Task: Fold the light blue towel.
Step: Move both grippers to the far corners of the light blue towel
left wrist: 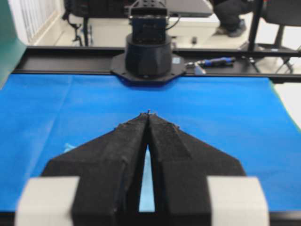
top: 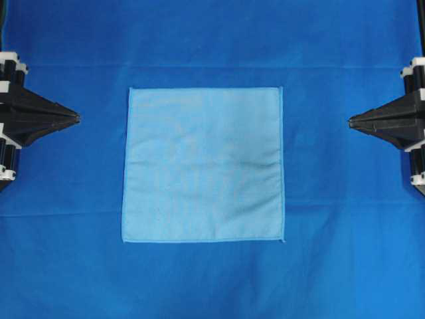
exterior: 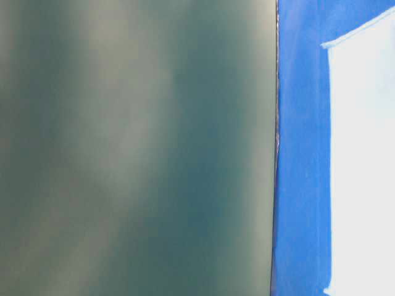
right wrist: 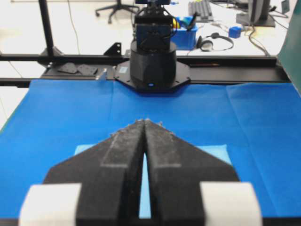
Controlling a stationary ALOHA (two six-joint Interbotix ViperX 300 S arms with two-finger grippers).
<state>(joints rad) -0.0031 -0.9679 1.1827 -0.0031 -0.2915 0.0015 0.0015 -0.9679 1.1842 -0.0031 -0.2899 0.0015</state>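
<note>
The light blue towel (top: 202,165) lies spread flat as a square in the middle of the deep blue cloth, its darker hem showing all round. A washed-out part of the towel (exterior: 364,160) fills the right edge of the table-level view. My left gripper (top: 78,118) is shut, its tip pointing at the towel from the left with a gap between them. My right gripper (top: 350,121) is shut too, pointing in from the right, also apart from the towel. In the wrist views each gripper (left wrist: 148,113) (right wrist: 143,121) has its tips together and empty, with the towel (right wrist: 217,153) showing behind.
The deep blue background cloth (top: 212,279) covers the whole work surface. A dark green panel (exterior: 136,148) blocks most of the table-level view. The opposite arm's black base (left wrist: 148,56) (right wrist: 153,66) stands at the cloth's far edge in each wrist view.
</note>
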